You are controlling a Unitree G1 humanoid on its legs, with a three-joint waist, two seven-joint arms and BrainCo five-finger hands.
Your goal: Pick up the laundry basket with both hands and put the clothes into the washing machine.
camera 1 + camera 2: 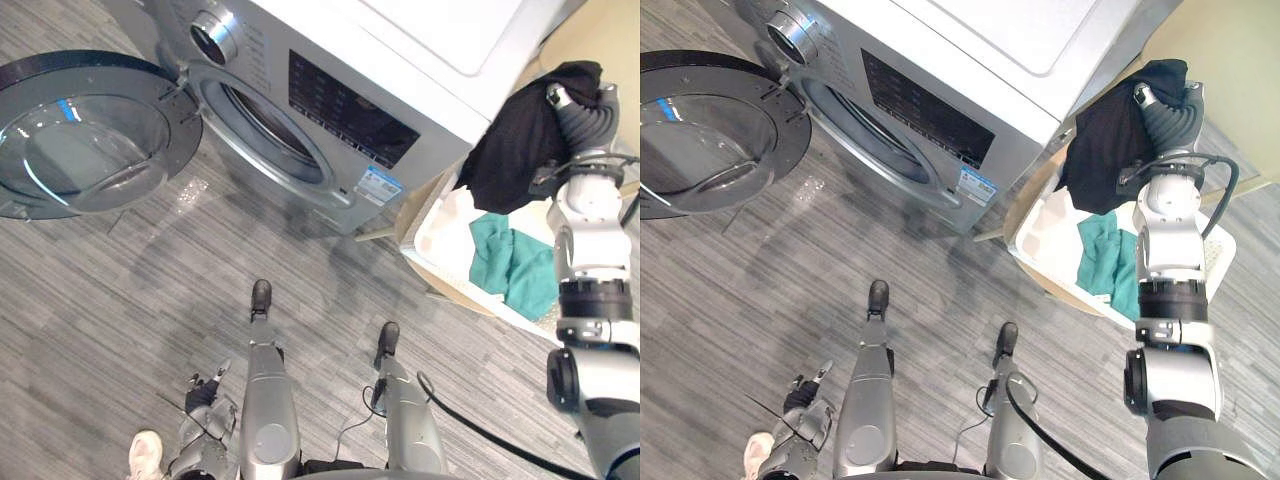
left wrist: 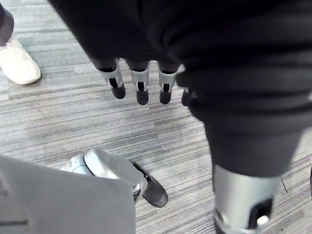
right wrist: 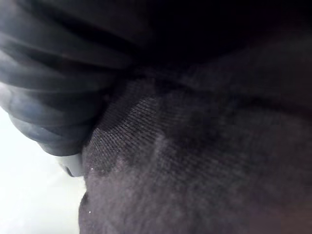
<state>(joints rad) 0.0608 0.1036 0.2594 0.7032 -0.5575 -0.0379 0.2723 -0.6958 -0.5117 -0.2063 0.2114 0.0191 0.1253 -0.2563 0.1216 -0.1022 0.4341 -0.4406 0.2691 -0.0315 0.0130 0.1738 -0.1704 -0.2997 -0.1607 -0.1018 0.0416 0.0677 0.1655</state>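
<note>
Leave the left robot hand (image 2: 140, 80) low, fingers straight, holding nothing. The right robot hand grips the black garment (image 1: 520, 140), hanging above the basket (image 1: 440, 228). Raise until the hem clears the rim and the teal cloth (image 1: 515, 265) below that hand. Then swing to that hand's left, toward the drum (image 1: 265, 130) beyond the open door (image 1: 90, 130). Go slowly, since loose cloth may snag or slip. Push well inside before letting go.

A black garment (image 1: 1102, 145) drapes over the right robot hand (image 1: 1168, 116) above the white laundry basket (image 1: 1042, 236)
</note>
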